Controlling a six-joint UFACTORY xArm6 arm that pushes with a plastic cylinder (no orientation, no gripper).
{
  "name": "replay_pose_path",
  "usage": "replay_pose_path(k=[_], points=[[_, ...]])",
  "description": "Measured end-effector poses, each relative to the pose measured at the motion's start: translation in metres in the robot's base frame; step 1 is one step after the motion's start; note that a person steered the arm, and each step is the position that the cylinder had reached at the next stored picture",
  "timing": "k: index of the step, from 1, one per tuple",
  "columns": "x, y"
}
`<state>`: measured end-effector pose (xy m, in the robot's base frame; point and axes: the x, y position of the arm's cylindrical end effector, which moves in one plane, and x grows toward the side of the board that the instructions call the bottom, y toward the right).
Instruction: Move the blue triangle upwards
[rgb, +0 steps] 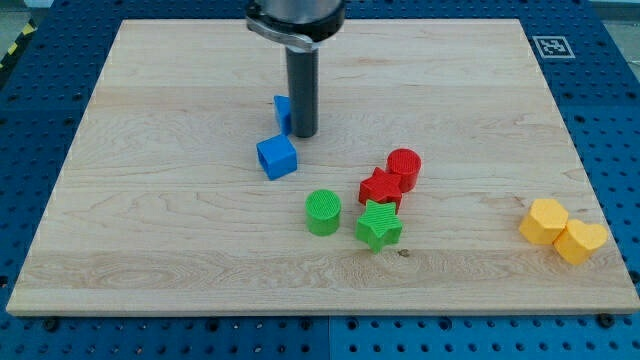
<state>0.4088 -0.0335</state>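
Note:
The blue triangle (282, 111) lies near the board's middle, mostly hidden behind my rod, with only its left part showing. My tip (303, 134) rests on the board against the triangle's right side. A blue cube (277, 157) sits just below and left of the tip, a small gap away.
A green cylinder (323, 212), a green star (379, 226), a red star (380, 188) and a red cylinder (404, 166) cluster below and right of the tip. Two yellow blocks (563, 231) lie near the board's right edge. The wooden board (150, 200) sits on a blue pegboard table.

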Motion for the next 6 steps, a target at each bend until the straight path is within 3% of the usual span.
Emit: replay_pose_path(k=[2, 4, 6], points=[[-0.013, -0.038], [-0.048, -0.014], [-0.116, -0.009]])
